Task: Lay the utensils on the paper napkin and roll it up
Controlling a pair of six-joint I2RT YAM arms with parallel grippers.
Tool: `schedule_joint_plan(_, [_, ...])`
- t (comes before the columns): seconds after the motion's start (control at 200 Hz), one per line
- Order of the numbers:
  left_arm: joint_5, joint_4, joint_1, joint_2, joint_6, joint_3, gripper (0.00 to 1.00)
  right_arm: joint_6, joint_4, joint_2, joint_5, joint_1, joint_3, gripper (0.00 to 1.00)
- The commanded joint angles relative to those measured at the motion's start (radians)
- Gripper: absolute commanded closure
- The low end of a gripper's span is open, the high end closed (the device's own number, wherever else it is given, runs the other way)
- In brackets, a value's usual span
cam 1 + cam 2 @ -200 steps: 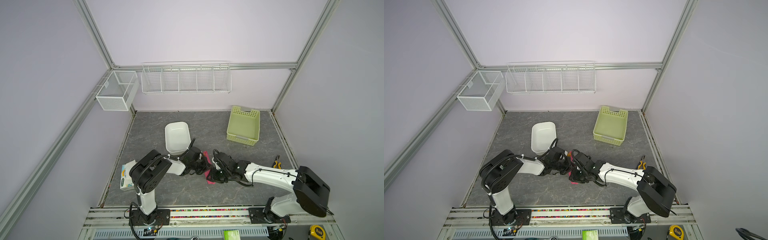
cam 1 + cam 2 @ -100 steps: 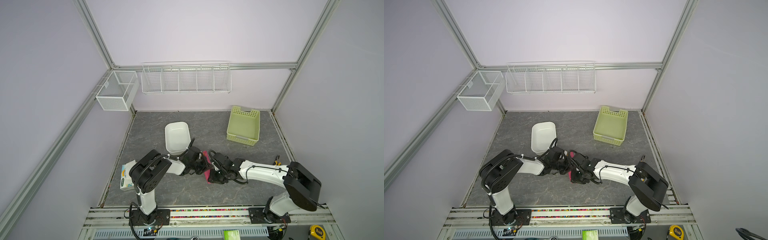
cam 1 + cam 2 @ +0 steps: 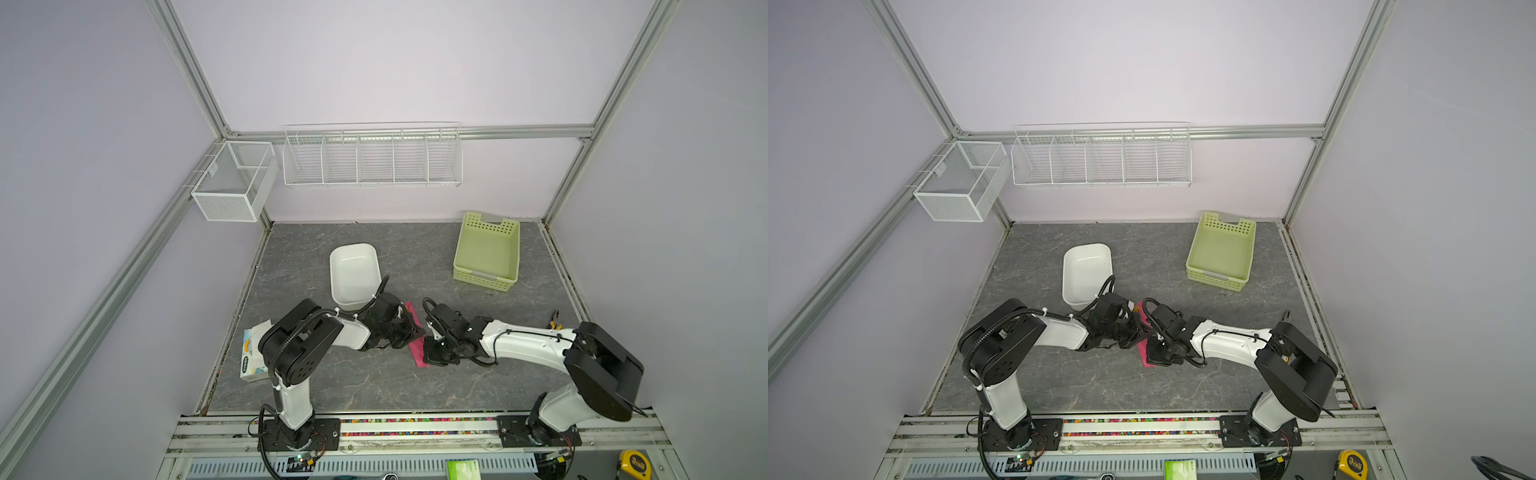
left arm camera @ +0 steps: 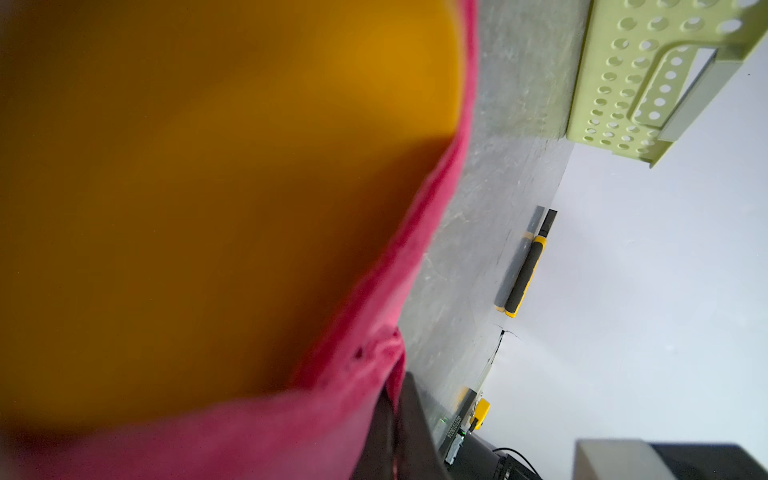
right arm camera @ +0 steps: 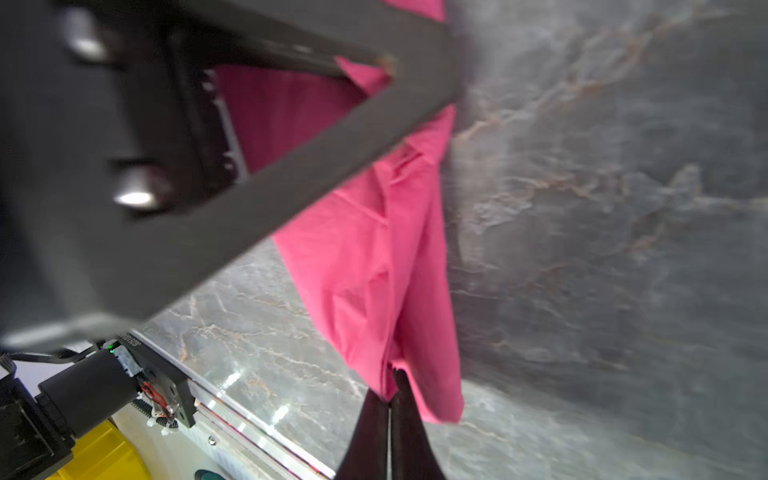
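Observation:
The pink paper napkin (image 3: 419, 355) lies as a narrow folded strip between the two arms in both top views. My left gripper (image 3: 413, 332) is shut on its far part, and my right gripper (image 3: 431, 354) is shut on its near edge. In the left wrist view a blurred orange mass, the utensils (image 4: 216, 199), fills most of the frame with the napkin (image 4: 374, 316) wrapped round it, and the left gripper (image 4: 392, 401) pinches a fold. In the right wrist view the right gripper (image 5: 390, 392) clamps the napkin (image 5: 374, 257).
A white tub (image 3: 354, 272) stands just behind the left gripper. A green perforated basket (image 3: 487, 251) sits at the back right. A tissue box (image 3: 251, 355) lies by the left wall, and yellow-handled pliers (image 3: 555, 326) by the right edge. Wire racks hang on the walls.
The right gripper's jaws have closed onto the napkin's near edge. The right arm's elbow has shifted a little. The left gripper stays shut in the same place.

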Motion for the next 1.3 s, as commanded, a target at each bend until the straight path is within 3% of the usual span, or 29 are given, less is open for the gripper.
schedule_joint_plan(0.0, [-0.024, -0.078, 0.012, 0.033, 0.019, -0.02, 1.0, 0.036, 0.03, -0.021, -0.015, -0.016, -0.06, 0.93])
schedule_joint_plan(0.28, [-0.01, -0.159, 0.015, -0.015, 0.076, 0.027, 1.0, 0.048, 0.112, 0.022, -0.058, -0.04, -0.133, 0.93])
schedule_joint_plan(0.505, [-0.038, -0.484, 0.015, -0.114, 0.294, 0.212, 1.0, 0.063, 0.177, 0.053, -0.086, -0.039, -0.165, 0.93])
schedule_joint_plan(0.67, [0.011, -0.612, 0.015, -0.099, 0.391, 0.303, 1.0, 0.057, 0.179, 0.054, -0.088, -0.04, -0.165, 0.93])
schedule_joint_plan(0.895, [0.076, -0.66, 0.013, -0.039, 0.473, 0.359, 1.0, 0.047, 0.188, 0.078, -0.097, -0.04, -0.159, 0.93])
schedule_joint_plan(1.295, [0.133, -0.622, -0.016, 0.111, 0.467, 0.418, 0.98, 0.022, 0.178, 0.111, -0.097, -0.024, -0.145, 0.93])
